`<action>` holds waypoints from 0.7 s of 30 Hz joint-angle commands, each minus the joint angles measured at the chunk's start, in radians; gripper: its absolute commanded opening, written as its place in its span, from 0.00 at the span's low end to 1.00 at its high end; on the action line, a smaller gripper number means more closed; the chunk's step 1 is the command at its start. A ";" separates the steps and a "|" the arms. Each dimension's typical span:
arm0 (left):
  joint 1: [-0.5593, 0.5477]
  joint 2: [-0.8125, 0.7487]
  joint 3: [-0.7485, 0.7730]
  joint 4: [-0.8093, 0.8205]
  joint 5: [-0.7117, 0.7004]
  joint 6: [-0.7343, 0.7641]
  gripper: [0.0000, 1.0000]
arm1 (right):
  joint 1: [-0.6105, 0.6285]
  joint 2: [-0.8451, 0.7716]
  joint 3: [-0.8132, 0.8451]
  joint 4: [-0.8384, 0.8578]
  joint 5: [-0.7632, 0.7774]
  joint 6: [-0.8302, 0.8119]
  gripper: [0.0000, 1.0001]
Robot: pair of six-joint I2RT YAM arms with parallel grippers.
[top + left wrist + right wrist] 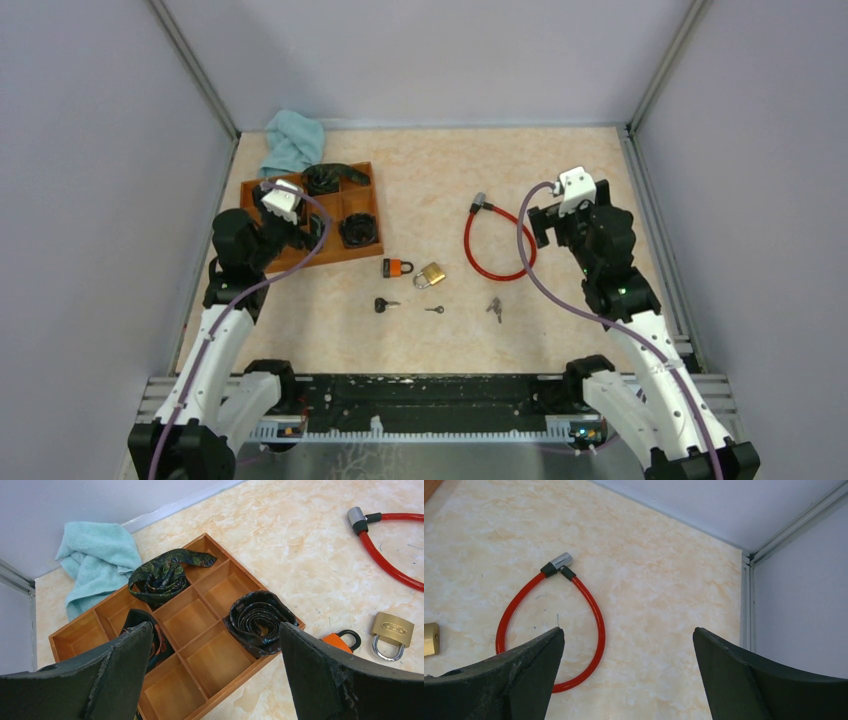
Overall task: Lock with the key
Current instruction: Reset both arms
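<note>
— Padlocks, where?
— Mid-bench, lying just beside each other: orange padlock on the left, brass padlock on the right.
— Keys?
— Nearer the arm bases, apart from both locks: black-headed key, small key to its right, key bunch further right.
— Left jaws?
— Spread wide, gripping nothing. Hanging above the wooden tray with rolled ties in some compartments; blue towel behind the tray.
— Right jaws?
— Wide apart too, nothing between them. Raised over the red cable lock, looped on the bench to the right of the padlocks.
</note>
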State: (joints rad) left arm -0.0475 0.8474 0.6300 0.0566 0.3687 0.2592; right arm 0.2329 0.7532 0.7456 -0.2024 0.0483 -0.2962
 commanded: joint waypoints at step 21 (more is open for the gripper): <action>0.006 -0.026 0.034 -0.039 -0.015 0.011 1.00 | -0.004 -0.028 -0.009 0.048 0.015 -0.023 0.99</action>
State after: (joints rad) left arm -0.0475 0.8341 0.6338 0.0177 0.3515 0.2630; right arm 0.2329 0.7399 0.7441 -0.2031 0.0532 -0.3138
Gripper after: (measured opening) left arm 0.998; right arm 0.987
